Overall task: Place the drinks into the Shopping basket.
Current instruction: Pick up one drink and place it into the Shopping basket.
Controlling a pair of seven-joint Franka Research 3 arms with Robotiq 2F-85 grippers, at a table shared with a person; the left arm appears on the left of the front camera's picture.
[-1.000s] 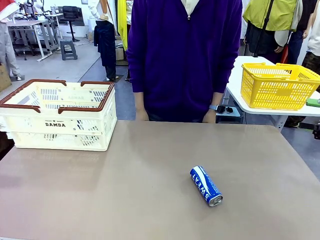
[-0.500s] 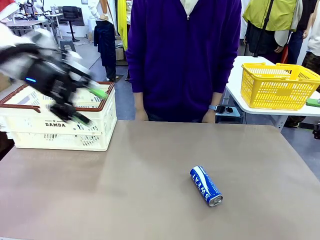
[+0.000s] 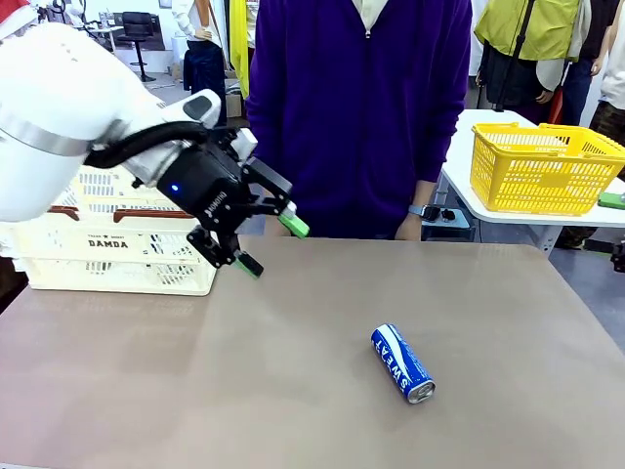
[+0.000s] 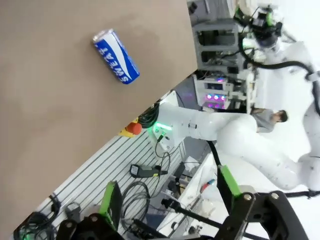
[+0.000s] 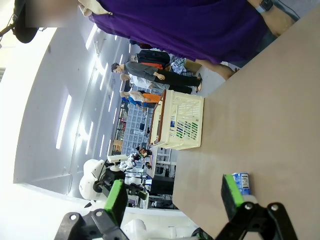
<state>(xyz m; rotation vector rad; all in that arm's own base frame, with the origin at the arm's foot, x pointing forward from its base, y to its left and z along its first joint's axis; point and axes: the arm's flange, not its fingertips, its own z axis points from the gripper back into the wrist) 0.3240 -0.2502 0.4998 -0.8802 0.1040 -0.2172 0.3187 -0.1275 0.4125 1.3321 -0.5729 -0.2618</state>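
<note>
One blue can (image 3: 402, 363) lies alone; front view adds the left pincer (image 3: 268, 244), spread, beside the Shopping basket (image 3: 117, 256).

I'm looking into a robotics lab, other white robot arms (image 4: 250, 135) at benches, cables, ceiling strip lights (image 5: 62, 122), workbenches (image 3: 59, 44) behind

Can (image 3: 402, 363) blue, white "SWEAT" print, silver ends. Shopping basket (image 3: 117, 256) cream, brown rim, black lettering. Upper-right basket (image 3: 540, 168) yellow mesh.
</note>
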